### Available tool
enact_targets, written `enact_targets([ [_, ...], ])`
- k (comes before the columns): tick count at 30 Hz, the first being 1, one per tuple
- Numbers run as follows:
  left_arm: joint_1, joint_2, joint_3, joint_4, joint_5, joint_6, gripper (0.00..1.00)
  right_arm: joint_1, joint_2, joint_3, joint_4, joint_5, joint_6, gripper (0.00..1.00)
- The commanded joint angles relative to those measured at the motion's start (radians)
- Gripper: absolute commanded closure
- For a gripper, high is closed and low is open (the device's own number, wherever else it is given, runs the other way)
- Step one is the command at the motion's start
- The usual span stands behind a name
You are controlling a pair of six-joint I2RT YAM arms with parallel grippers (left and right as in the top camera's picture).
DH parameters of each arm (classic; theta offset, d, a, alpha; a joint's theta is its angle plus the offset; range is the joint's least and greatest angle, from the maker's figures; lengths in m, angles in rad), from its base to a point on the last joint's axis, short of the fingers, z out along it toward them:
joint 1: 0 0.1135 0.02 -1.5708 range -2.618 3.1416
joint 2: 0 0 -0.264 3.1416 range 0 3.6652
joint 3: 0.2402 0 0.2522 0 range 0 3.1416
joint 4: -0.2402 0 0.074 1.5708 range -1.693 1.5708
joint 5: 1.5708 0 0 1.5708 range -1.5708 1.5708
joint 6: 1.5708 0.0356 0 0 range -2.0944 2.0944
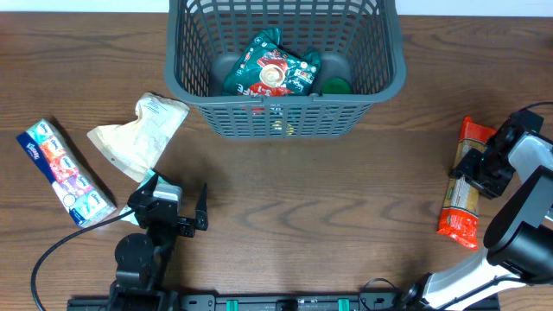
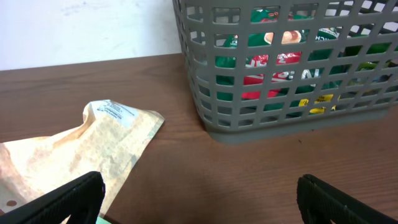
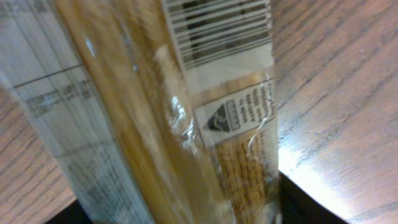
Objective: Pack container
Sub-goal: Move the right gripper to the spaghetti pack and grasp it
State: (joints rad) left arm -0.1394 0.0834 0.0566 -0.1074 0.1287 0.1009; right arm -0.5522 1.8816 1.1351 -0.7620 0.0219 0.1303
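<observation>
The container, a dark grey lattice basket (image 1: 285, 111), stands at the back centre and holds a green and red snack packet (image 1: 272, 71). It also shows in the left wrist view (image 2: 280, 118). My right gripper (image 1: 478, 168) is down over a long orange spaghetti packet (image 1: 458, 206) lying at the right edge. In the right wrist view the packet (image 3: 186, 112) fills the gap between the half-open fingers (image 3: 180, 211). My left gripper (image 1: 175, 192) is open and empty, raised above the table (image 2: 199, 199) near the front left.
A beige paper pouch (image 1: 138, 134) lies left of the basket, just ahead of my left gripper (image 2: 93, 143). A blue and red tissue pack (image 1: 65, 171) lies at the far left. A cable trails at the front left.
</observation>
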Motion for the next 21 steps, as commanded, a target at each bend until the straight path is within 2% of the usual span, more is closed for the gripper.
enact_targets([
  [1,-0.003,0.001,-0.018,-0.022,0.018,-0.010,0.01,0.010,0.014,-0.023,0.002,-0.011,0.003,0.65],
  [5,-0.003,0.001,-0.018,-0.022,0.018,-0.010,0.02,0.037,0.002,0.026,-0.060,-0.071,0.016,0.95],
  [6,-0.003,0.001,-0.018,-0.022,0.018,-0.010,0.01,0.045,-0.002,0.046,-0.080,-0.076,0.018,0.99],
  [12,-0.003,0.001,-0.018,-0.022,0.018,-0.010,0.01,0.126,-0.051,0.257,-0.250,-0.078,-0.005,0.99],
  [21,-0.003,0.001,-0.018,-0.022,0.018,-0.010,0.01,0.265,-0.151,0.710,-0.420,-0.130,-0.055,0.99],
])
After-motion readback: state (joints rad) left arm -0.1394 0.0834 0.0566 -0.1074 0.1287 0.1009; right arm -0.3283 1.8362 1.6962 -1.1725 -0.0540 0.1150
